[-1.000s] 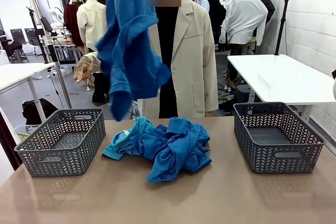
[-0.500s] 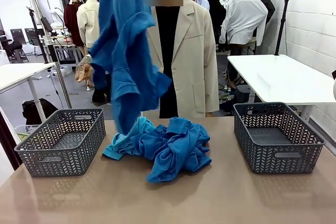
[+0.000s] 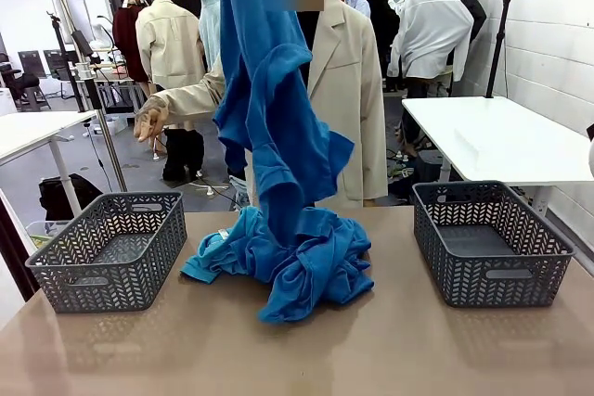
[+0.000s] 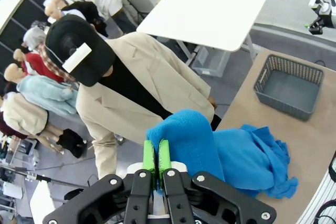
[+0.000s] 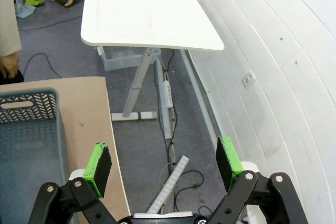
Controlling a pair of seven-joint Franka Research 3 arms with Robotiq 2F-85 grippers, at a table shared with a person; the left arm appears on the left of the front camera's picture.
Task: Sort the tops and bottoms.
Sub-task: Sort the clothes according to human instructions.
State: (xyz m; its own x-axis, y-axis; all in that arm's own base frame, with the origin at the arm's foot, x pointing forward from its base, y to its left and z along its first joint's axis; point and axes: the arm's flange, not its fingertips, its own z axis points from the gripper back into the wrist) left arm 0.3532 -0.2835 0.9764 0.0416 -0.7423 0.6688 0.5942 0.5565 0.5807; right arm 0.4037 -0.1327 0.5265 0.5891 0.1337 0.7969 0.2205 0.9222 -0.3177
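Note:
A royal blue top (image 3: 274, 99) hangs from above the front view's top edge, its lower end reaching the heap of sky blue tops (image 3: 297, 261) on the table's middle. In the left wrist view my left gripper (image 4: 156, 157) is shut on a fold of that royal blue top (image 4: 184, 137), high above the heap (image 4: 252, 163). My right gripper (image 5: 164, 160) stands open with nothing between its fingers, beyond the table's right end, beside the right basket (image 5: 26, 145). Bottoms are hidden or out of view.
Two grey baskets stand on the table with nothing in them, one at the left (image 3: 111, 248) and one at the right (image 3: 492, 240). A person in a beige coat (image 3: 348, 90) stands at the far edge, one hand (image 3: 148, 122) held out to the left. A white table (image 3: 501, 136) stands behind on the right.
The hanging royal blue top has swung to the right, from over the left basket's side to above the heap. The person's arm now shows beside it. The right gripper has not moved.

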